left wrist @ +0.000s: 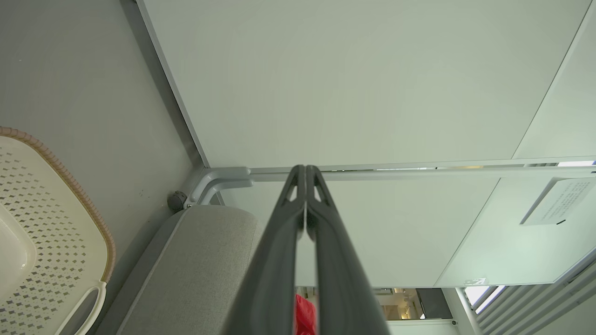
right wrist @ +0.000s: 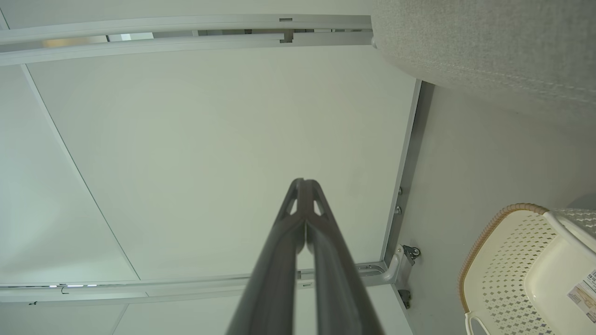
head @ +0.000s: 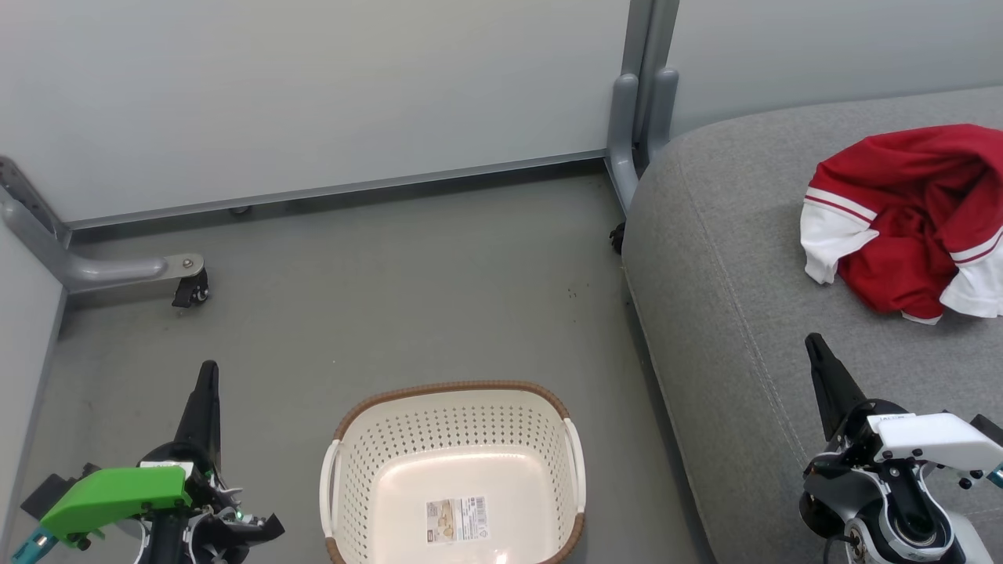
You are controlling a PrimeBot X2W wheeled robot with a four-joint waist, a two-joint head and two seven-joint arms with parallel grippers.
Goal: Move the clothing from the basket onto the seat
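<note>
As it lies bunched, clothing [head: 909,215] shows white sleeves.

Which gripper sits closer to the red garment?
The right gripper, white-capped, over the seat near the clothing; the green-capped left gripper is left of the basket, over the floor.

The basket [head: 454,386] has its near end cut by the head view's bottom edge; the label [head: 457,519] inside it is too small to read. Right of the basket, the seat [head: 729,313] and the clothing [head: 909,204] on it run past that view's edge. The left pincer [left wrist: 305,168] hides most of the clothing in its wrist view.
</note>
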